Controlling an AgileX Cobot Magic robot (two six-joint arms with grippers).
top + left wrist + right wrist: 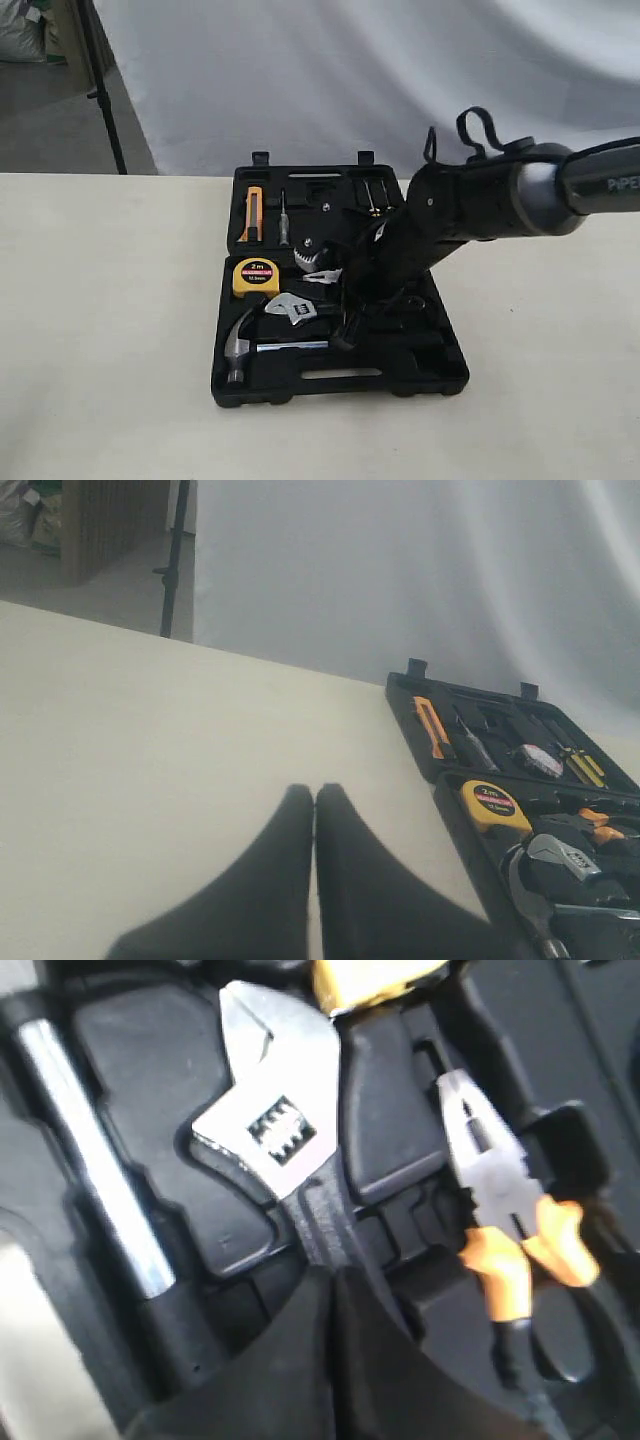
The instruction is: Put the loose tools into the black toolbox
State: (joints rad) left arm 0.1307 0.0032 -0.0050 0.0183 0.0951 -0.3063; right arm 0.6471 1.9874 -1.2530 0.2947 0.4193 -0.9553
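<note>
The closed left hand (315, 792) is away from the open black toolbox (405, 705).

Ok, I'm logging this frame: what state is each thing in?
Toolbox: open, lying flat.
Left gripper: shut, empty.
Right gripper: shut, at wrench handle.
Wrench: lying in toolbox.
Pliers: closed, in toolbox.
Tape measure: retracted, in toolbox.
Hammer: lying in toolbox.

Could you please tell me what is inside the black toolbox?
Visible: utility knife, screwdriver, tape measure, hammer, adjustable wrench, pliers. The right arm covers the right side of the black toolbox.
</note>
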